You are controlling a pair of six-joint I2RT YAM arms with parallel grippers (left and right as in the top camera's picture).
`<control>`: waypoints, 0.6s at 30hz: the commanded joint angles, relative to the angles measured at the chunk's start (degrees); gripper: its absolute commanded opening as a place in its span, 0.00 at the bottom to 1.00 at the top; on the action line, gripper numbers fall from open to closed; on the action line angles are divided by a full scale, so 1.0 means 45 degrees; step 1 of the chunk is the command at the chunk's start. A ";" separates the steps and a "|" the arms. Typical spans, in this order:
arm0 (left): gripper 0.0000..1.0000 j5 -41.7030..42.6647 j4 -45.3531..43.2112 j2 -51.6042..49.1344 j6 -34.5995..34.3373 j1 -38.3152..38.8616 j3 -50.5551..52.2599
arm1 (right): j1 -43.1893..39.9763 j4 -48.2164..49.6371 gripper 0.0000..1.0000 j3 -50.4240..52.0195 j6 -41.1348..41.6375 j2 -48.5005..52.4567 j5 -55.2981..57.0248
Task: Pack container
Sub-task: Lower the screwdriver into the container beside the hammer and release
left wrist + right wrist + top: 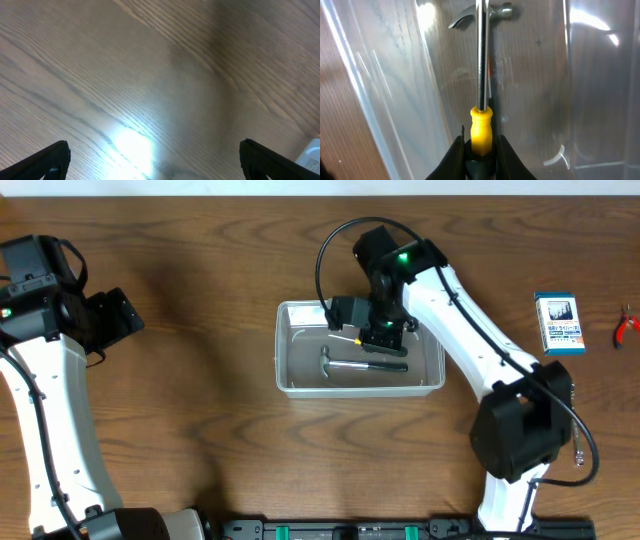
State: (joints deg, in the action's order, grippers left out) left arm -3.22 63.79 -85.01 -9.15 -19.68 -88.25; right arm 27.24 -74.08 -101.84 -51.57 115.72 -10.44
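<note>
The clear plastic container (360, 391) stands in the middle of the wooden table. A hammer (345, 364) with a black handle lies inside it. My right gripper (380, 335) hangs over the container's back part, shut on a screwdriver (357, 337) with a yellow and black handle. In the right wrist view the jaws (481, 150) clamp the screwdriver's handle (481, 125), and its steel shaft points at the hammer head (502, 10) above the container floor (385, 100). My left gripper (115, 315) is far left, open and empty over bare wood (155, 155).
A small blue-and-white box (559, 324) lies at the right, with red-handled pliers (626, 326) beyond it near the table's right edge. A pale object (311, 152) shows at the right edge of the left wrist view.
</note>
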 commanded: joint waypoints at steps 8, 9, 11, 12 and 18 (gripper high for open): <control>0.98 -0.0107 0.0005 0.0102 0.0073 -0.0029 -0.0204 | 0.0034 0.0607 0.01 0.0053 -0.0272 0.1379 -0.0364; 0.98 -0.0112 0.0005 0.0102 0.0073 -0.0029 -0.0204 | 0.0029 0.0602 0.01 0.0058 -0.0267 0.1486 -0.0364; 0.98 -0.0112 0.0005 0.0102 0.0073 -0.0029 -0.0204 | 0.0019 0.0602 0.04 0.0058 -0.0262 0.1724 -0.0369; 0.98 -0.0107 0.0005 0.0102 0.0073 -0.0029 -0.0204 | 0.0019 0.0607 0.07 0.0058 -0.0262 0.1812 -0.0369; 0.98 -0.0107 0.0005 0.0102 0.0073 -0.0029 -0.0204 | -0.0015 0.0831 0.22 0.0063 -0.0257 0.2016 -0.0393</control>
State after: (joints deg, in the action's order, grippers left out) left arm -3.22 63.79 -85.01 -9.15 -19.68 -88.25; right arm 27.24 -70.54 -101.73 -52.07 124.07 -10.94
